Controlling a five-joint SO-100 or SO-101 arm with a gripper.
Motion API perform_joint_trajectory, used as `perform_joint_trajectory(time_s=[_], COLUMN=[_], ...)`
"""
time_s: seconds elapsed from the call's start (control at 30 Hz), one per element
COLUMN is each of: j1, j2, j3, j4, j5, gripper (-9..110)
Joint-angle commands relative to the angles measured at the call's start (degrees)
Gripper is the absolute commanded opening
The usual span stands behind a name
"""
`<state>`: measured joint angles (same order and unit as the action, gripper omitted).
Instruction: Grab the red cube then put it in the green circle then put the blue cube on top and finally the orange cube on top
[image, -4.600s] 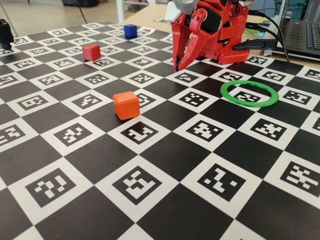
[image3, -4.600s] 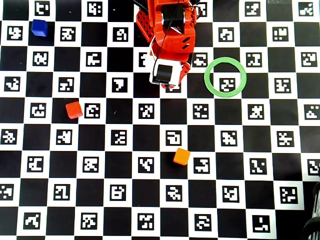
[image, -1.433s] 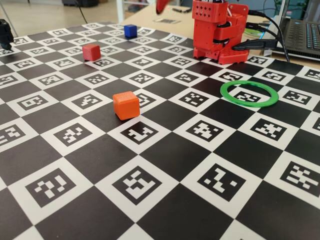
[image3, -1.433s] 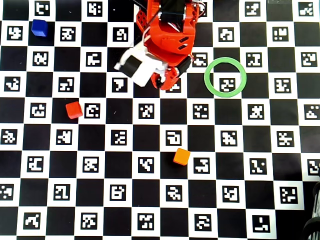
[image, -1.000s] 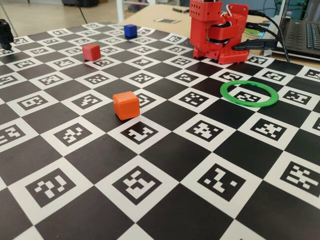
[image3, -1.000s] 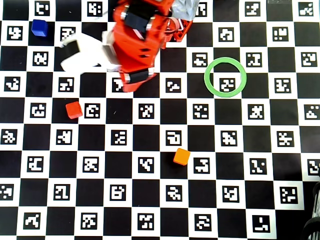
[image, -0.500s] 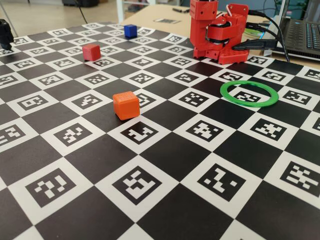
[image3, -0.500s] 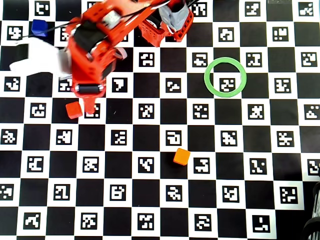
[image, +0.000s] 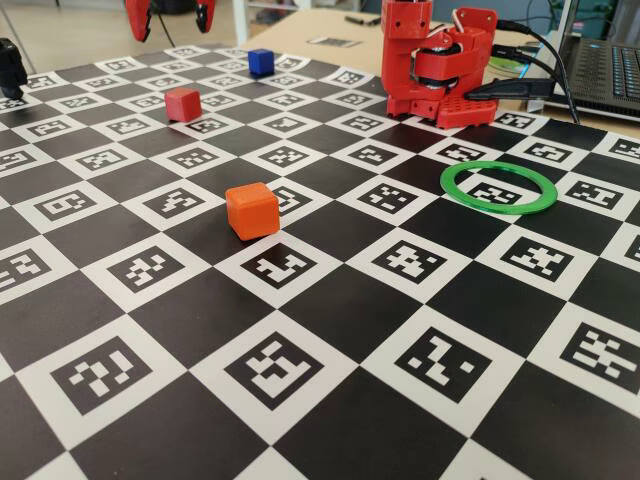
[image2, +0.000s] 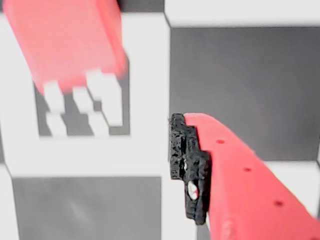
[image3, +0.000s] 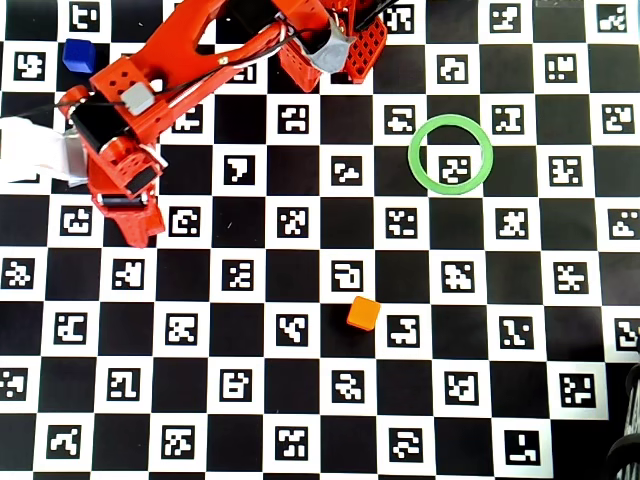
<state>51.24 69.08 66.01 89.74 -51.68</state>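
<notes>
Jaws apart, nothing between them. In the fixed view the two red fingertips of the gripper hang at the top edge with a clear gap, well above the board. The wrist view shows one red finger with a black pad, blurred, entering from lower right; the red cube sits at upper left of that view, soft-focus, resting on a white square with a marker pattern. Cube and finger apart there.

Overhead view: the gripper points down-frame at the left side of the board and covers the spot where the red cube lies; the cube itself cannot be made out under it. Fixed view shows the red cube free on the checkerboard mat, untouched, far left.

Arm stretches from its base at top centre out to the left.

Blue cube in the top-left corner, beyond the red cube; also visible in the fixed view.

Orange cube alone near board centre, well apart from the others; fixed view has it nearest the camera.

Green circle lies flat right of the base, only a marker square showing through its centre; fixed view agrees.

Laptop at the far right edge, off the mat.
</notes>
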Motion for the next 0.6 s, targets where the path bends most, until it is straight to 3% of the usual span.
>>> perform_joint_trajectory(time_s=[0.0,0.57], j1=[0.7,-0.8], j2=[0.8,-2.9], j3=[0.3,14.6], j4=[-4.5,-18.3], j5=[0.6,3.5], gripper=[43,43])
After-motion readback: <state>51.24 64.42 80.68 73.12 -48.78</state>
